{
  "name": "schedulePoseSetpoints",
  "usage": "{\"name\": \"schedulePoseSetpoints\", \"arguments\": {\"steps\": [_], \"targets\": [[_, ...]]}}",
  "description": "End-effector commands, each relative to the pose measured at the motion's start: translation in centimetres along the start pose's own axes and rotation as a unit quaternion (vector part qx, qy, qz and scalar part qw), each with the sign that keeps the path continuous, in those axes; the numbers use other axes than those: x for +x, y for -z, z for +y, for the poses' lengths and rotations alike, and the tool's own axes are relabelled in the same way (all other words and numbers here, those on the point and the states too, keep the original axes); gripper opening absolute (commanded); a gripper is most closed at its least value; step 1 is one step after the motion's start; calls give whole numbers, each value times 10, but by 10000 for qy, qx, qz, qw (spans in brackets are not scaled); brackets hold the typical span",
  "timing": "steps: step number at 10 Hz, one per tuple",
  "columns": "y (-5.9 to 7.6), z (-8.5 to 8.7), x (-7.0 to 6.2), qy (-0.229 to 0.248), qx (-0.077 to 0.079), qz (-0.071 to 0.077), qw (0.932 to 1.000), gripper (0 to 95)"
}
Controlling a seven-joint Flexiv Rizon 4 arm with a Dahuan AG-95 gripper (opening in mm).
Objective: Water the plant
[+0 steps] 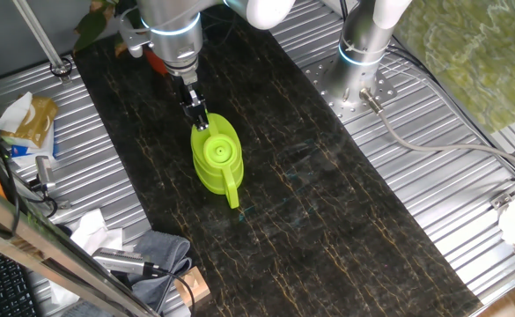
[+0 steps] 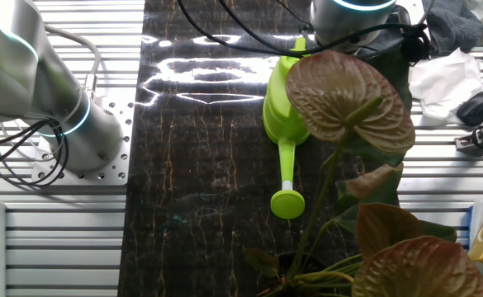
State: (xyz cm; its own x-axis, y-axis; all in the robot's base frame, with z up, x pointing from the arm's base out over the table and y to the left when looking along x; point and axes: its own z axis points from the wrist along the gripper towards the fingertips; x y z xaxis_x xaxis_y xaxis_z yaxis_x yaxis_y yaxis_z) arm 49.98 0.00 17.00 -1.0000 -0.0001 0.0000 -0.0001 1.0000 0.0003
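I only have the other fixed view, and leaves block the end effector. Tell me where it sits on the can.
Observer: In one fixed view the end effector is at the can's spout end, opposite the handle. I cannot tell whether it is open or shut.
Operator: Now give me the pot.
Observer: The orange-red pot shows just past the end effector, apart from the can.
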Motion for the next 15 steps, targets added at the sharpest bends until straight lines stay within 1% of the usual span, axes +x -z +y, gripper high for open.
{"name": "schedulePoseSetpoints", "arguments": {"steps": [1,3,15], "targets": [[0,0,0,1875,-243,-448,9809,0],[2,1,-1,1879,-212,-433,9810,0],[6,3,-2,1863,-201,-421,9814,0]]}}
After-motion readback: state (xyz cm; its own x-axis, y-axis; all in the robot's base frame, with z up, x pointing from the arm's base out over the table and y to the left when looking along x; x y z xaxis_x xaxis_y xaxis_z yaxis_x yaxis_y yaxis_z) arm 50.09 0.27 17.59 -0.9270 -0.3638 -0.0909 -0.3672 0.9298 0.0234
